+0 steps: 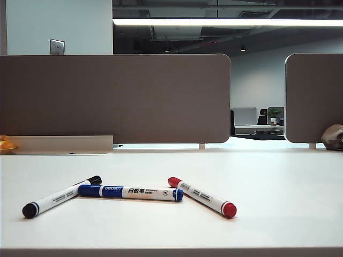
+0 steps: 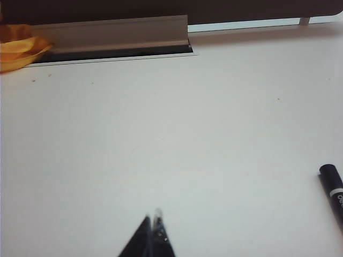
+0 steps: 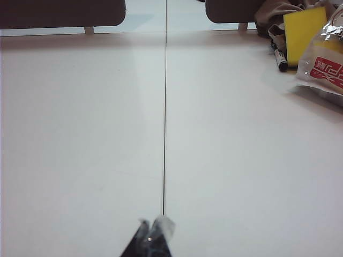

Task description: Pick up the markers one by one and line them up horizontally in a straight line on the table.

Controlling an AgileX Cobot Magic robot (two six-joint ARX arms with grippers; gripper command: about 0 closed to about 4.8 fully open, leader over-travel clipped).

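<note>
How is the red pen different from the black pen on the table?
The red marker has a red cap and end; the black marker has black ones. The red marker lies on the right, tilting down toward the right, clear of the others; the black marker lies on the left, tilting up toward the right, its upper end meeting the blue marker. Both have white printed barrels and lie flat on the table.

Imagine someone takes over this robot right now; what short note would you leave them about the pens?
Left gripper: fingers shut, empty, hovering over bare table.
Right gripper: fingers shut, empty, above the table seam, away from the pens.
Pens: black marker, blue marker and red marker lie near the front edge in a zigzag; black and blue overlap.
Done: nothing yet.
Left: pick up each marker and lay all three in one straight horizontal line.
</note>
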